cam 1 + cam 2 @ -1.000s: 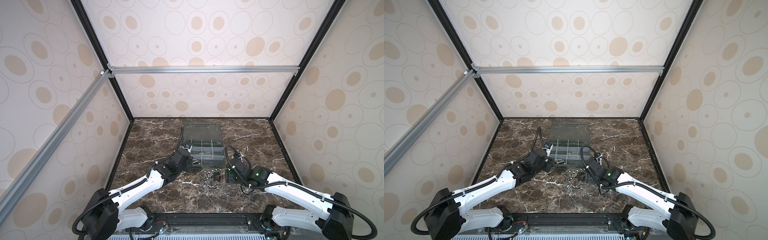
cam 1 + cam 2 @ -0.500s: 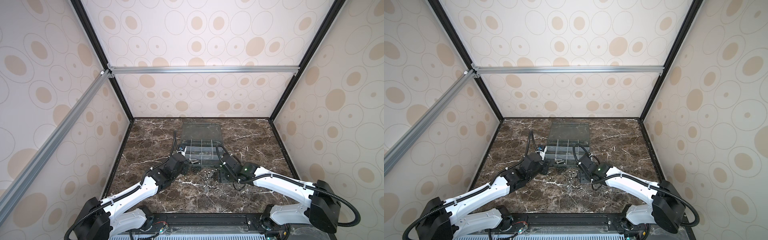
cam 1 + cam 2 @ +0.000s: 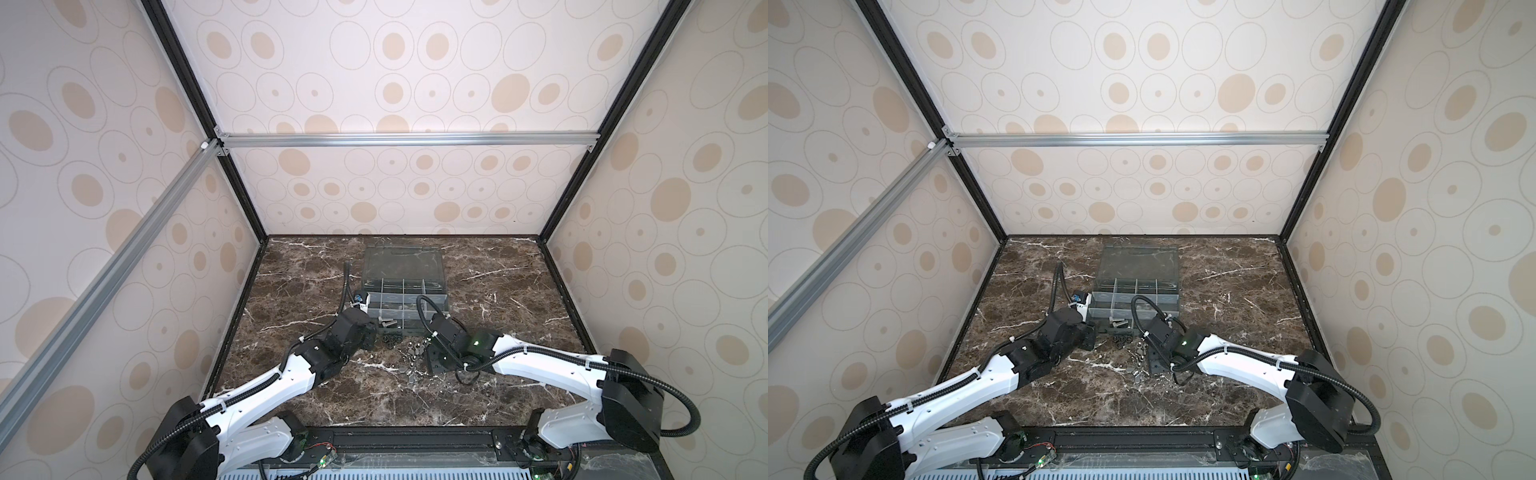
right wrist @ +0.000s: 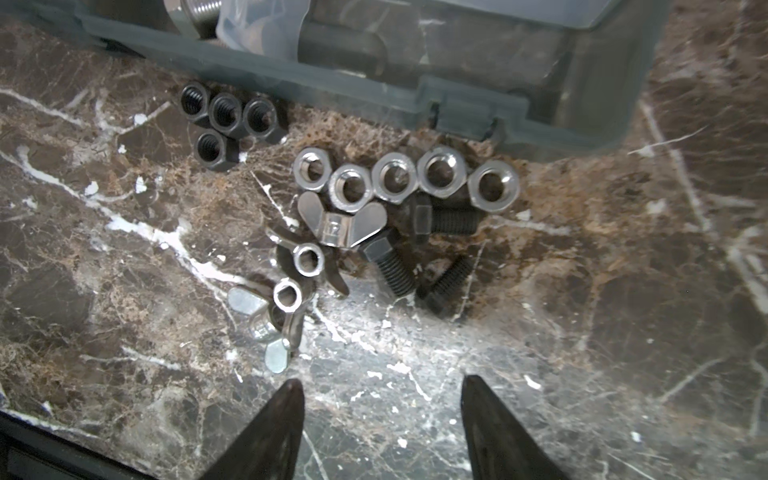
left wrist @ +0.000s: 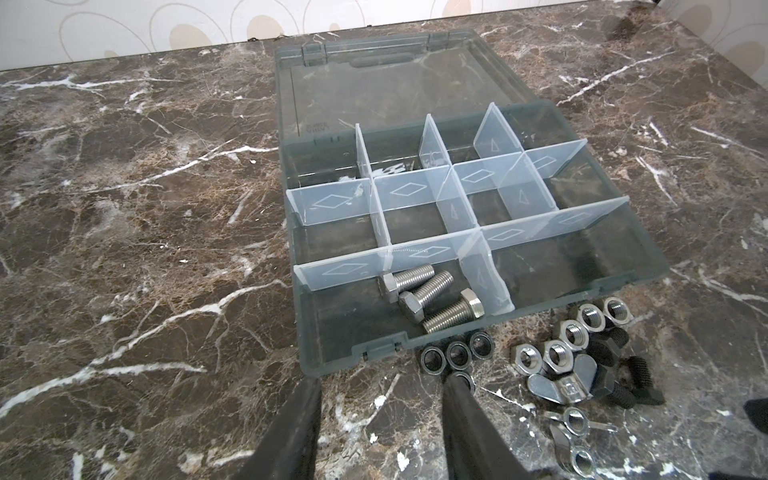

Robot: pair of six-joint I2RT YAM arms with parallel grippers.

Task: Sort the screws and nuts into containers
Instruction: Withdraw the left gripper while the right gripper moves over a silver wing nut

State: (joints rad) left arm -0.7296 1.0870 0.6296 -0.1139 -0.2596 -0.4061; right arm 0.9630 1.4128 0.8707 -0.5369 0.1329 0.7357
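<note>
Within the last second the right claw (image 4: 381, 382) has swung in over the loose pile and the left claw (image 5: 380, 384) has backed off the box (image 5: 328, 353). Both are released and empty, so a fresh pick looks near. Three silvery screws (image 5: 432, 299) lie flat in the box's front-left cell, their long axes slanting across it, one head reversed. The nuts (image 4: 405, 178) and black screws (image 4: 388, 266) lie on the surface (image 4: 582, 332) along the box's front wall.
</note>
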